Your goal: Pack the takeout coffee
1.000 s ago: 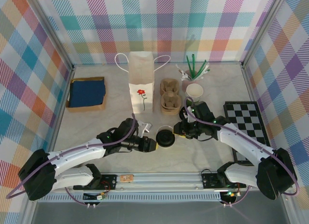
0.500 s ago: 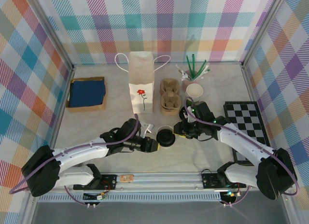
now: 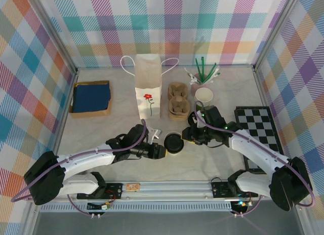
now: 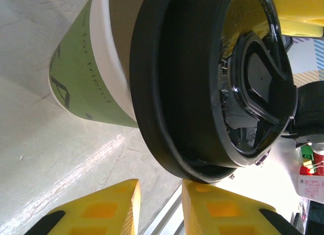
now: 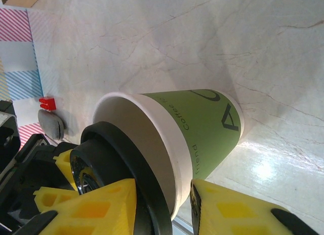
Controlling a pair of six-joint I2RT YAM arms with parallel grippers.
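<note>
Jaws of left gripper (image 4: 159, 190) are parted beside one black lid (image 4: 192, 93); right gripper (image 5: 163, 190) is parted at one green cup (image 5: 202, 128).

Left arm (image 3: 86, 158) and right arm (image 3: 255, 153) are built from white link shells joined by black joint housings (image 3: 43, 183). A purple cable (image 3: 144, 127) is routed along each. Green LEDs (image 3: 200, 113) are lit at the right wrist. Left gripper (image 4: 161, 187) and right gripper (image 5: 163, 187) are fitted with yellow fingers (image 4: 104, 209) with square recesses.

The takeout coffee (image 3: 173, 143), a small green paper cup with dark lettering, stands upright just toward 6 o'clock of the table's (image 3: 116, 128) middle. Its black lid (image 4: 202, 83) sits askew, exposing the white rim.
</note>
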